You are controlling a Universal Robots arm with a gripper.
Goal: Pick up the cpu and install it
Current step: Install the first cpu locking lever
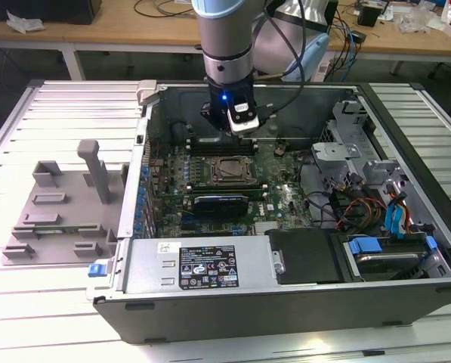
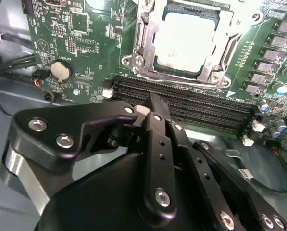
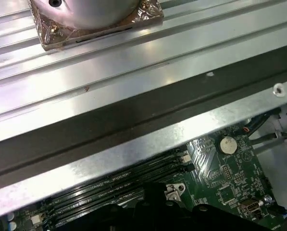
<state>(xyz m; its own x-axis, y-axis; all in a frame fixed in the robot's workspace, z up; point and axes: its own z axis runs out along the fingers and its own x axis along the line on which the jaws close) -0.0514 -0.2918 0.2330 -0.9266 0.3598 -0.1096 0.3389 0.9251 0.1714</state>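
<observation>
The cpu [image 2: 185,42] sat seated in its socket frame [image 2: 144,45] (retention frame closed, lying flat around it). Your gripper [image 2: 153,103] hovered beside it, fingers clenched on nothing, 1 memory-slot bank [image 2: 181,103] beneath.

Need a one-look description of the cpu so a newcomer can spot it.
Start at the open computer case on the slatted table, then find the green motherboard inside it. Near the board's middle sits a metal socket frame, and the cpu is the flat, pale silver square within it, unlike the long black memory slots alongside.
</observation>
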